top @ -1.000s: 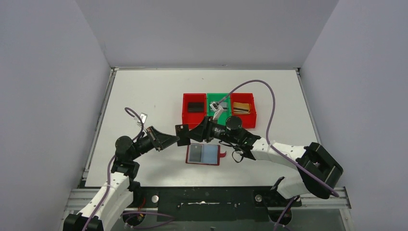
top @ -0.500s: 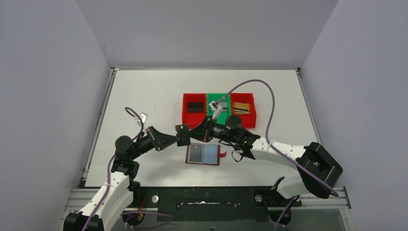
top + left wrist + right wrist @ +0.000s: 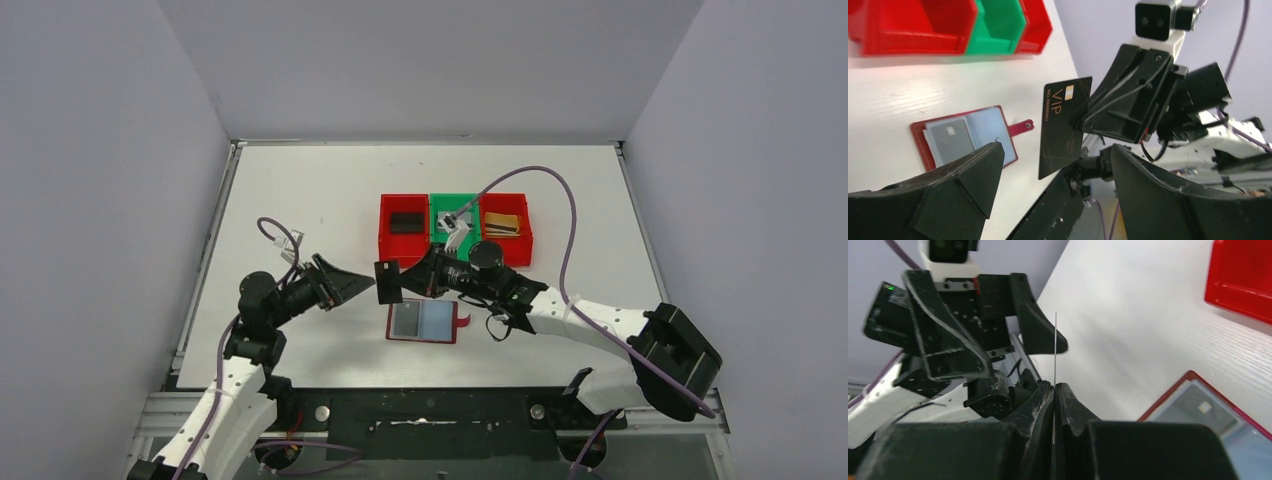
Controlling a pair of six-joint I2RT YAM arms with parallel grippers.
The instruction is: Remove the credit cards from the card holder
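Left claw (image 3: 368,284) withdrew, released — clear gap; right claw (image 3: 1054,389) clenches black card (image 3: 1064,125).

White table (image 3: 300,190); red bin (image 3: 400,247), green bin (image 3: 455,198), second red bin (image 3: 516,250), touching in a row

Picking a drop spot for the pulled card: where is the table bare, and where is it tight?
Bare table: the wide strip behind the bins up to the far edge, plus the areas flanking the bins left and right. Crowded: between the bins and the card holder, where the right end effector pinches a black card facing the open left end effector.
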